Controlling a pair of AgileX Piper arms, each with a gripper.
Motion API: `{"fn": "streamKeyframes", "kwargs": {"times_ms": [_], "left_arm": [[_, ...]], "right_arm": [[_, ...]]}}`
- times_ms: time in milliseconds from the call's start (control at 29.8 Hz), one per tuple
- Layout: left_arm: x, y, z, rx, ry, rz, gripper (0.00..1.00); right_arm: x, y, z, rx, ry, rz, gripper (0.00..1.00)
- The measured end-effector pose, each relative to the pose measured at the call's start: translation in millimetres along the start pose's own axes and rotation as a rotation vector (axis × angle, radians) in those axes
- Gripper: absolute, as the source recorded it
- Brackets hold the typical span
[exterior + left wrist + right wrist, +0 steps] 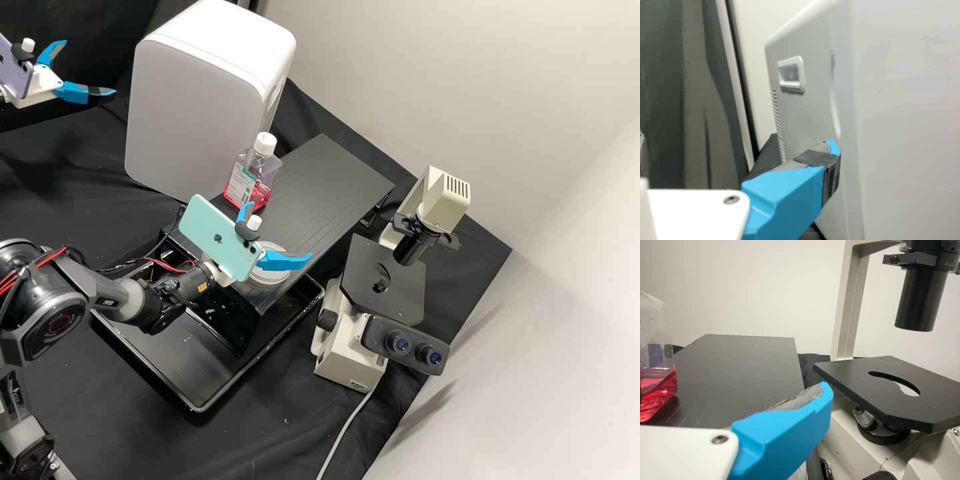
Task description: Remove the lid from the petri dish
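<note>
The petri dish, a small round clear dish with its lid on, sits at the near end of a raised black platform. My right gripper hangs open just over it. One blue finger lies across the top of the dish and the other points up and away. In the right wrist view that finger stretches out over the platform. My left gripper is open at the far left, high above the bench and well away from the dish, with one finger beside the white box.
A flask of red liquid stands on the platform just behind the dish. A large white box fills the back left. A microscope stands close on the right. A black tray lies under the platform's near end.
</note>
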Motion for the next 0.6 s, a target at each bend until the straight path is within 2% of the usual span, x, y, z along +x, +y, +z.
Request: {"fn": "streamKeyframes", "kwargs": {"times_ms": [101, 168, 269, 336, 504, 605], "left_arm": [[-0.7, -0.1, 10.1, -0.002, -0.032, 0.0, 1.0], [-2.1, 0.4, 22.8, -0.005, -0.073, 0.001, 1.0], [-7.7, -2.9, 43.8, -0.018, -0.147, -0.01, 1.0], [-13.4, -9.2, 51.9, -0.019, -0.19, -0.035, 1.0], [-28.5, -24.6, 61.7, -0.048, -0.256, -0.098, 1.0], [-36.8, -31.0, 65.8, -0.075, -0.292, -0.112, 1.0]], "right_arm": [[0.0, 0.0, 0.0, 0.0, 0.0, 0.0, 1.0], [0.0, 0.0, 0.0, 0.0, 0.0, 0.0, 1.0], [0.0, 0.0, 0.0, 0.0, 0.0, 0.0, 1.0], [0.0, 0.0, 0.0, 0.0, 0.0, 0.0, 1.0], [0.0, 0.0, 0.0, 0.0, 0.0, 0.0, 1.0], [0.0, 0.0, 0.0, 0.0, 0.0, 0.0, 1.0]]}}
